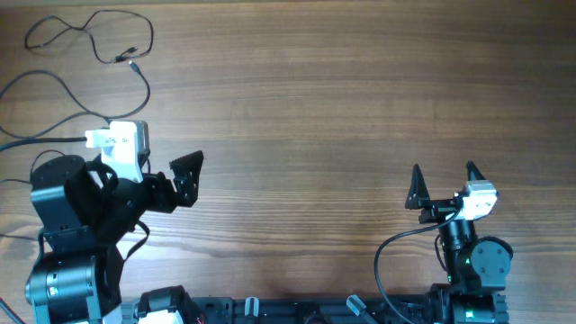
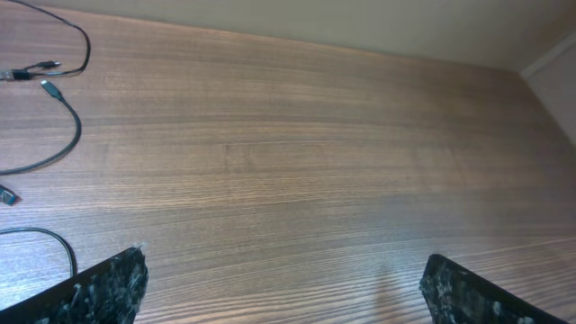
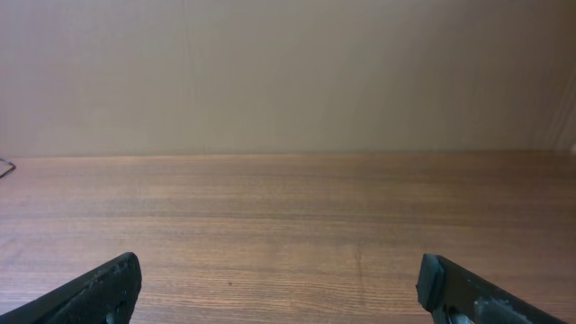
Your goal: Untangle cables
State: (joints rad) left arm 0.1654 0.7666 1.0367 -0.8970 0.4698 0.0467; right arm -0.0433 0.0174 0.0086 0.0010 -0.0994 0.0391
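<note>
Loose cables [image 1: 133,60] strewn ahead-left of the gaping, empty left tool [image 1: 187,178]; right tool [image 1: 443,180], equally agape, far off to its right.

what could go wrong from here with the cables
The cables lie in the far left corner, a long way from the right gripper, so it may struggle to reach. One strand runs close by the left arm, which could snag it. The cords are thin and flat on the table; the open left gripper may slip off.
</note>
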